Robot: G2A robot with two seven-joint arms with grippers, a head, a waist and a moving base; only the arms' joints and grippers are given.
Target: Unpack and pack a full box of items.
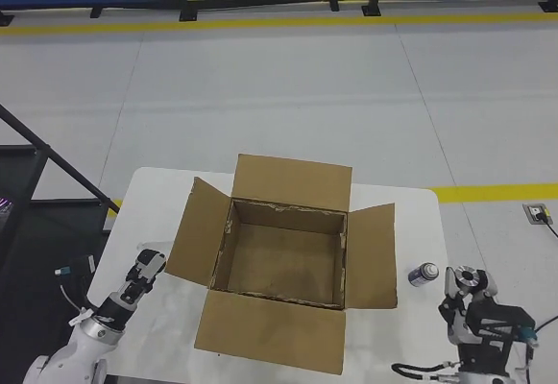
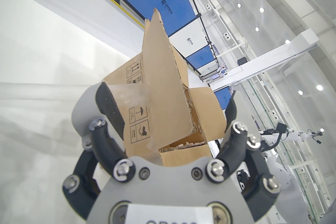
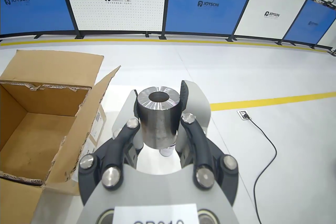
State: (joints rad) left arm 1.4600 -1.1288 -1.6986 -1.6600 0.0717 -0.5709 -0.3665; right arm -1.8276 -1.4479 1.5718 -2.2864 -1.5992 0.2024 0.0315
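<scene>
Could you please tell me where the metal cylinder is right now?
The metal cylinder is held in the right gripper over the right side of the table, beside the right flap of the cardboard box, with a small can next to it.

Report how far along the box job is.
Done so far, it seems: the box stands open, flaps out, its visible floor bare, and a small can sits on the table beside it. In hand: the right gripper is shut on a metal cylinder, outside the box. The left gripper is open near the box. Left: packing the things back, none yet inside.
</scene>
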